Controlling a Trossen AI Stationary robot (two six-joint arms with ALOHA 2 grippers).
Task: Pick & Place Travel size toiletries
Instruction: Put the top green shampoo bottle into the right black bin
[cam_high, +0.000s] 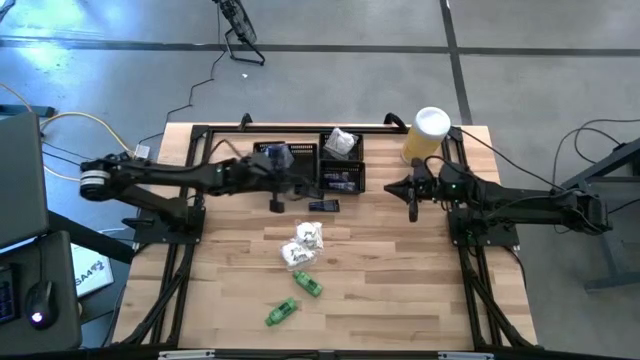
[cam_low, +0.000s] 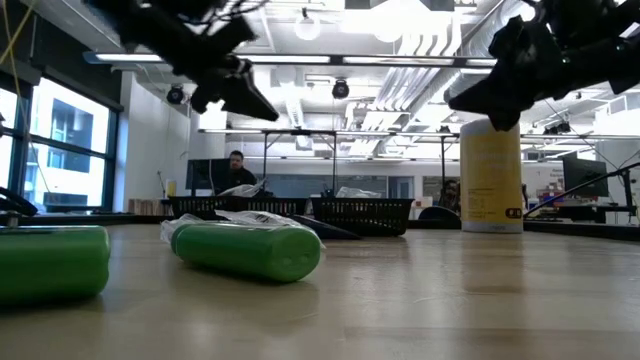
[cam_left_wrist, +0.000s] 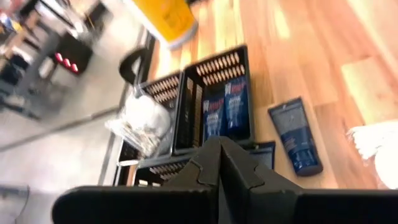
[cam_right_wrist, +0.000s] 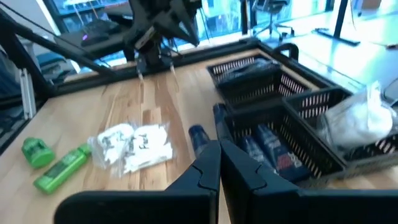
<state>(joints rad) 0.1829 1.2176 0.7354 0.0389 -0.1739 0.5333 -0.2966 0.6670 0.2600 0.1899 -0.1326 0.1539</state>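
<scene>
- Navy tube (cam_high: 323, 206): lies flat on the table just near of the trays, apart from them. Judged light, soft-walled and a little slick; best taken across its narrow width at mid-body.
- White sachets (cam_high: 305, 245): a crinkly cluster at table centre, pieces touching. Judged very light and limp, liable to crumple or slip; pinch at a bunched edge.
- Green tubes (cam_high: 306, 284), (cam_high: 282, 312): two, near of the sachets and apart from each other. Judged light, rounded, prone to roll; grip across the body.
- Black mesh trays (cam_high: 268, 150): a group at the far edge, touching one another.
  - Far-right compartment: a white crinkly packet (cam_high: 341, 143).
  - Compartment near of it: navy packets (cam_left_wrist: 224, 111) side by side.
  - Left compartment: dark items, not clearly told.
- Yellow cylinder (cam_high: 426, 133): white lid, upright, right of the trays; not a toiletry.
- Left gripper (cam_high: 277, 203): fingers closed together, empty, above the table just left of the navy tube.
- Right gripper (cam_high: 412, 212): fingers closed, empty, right of the trays, near the cylinder.
</scene>
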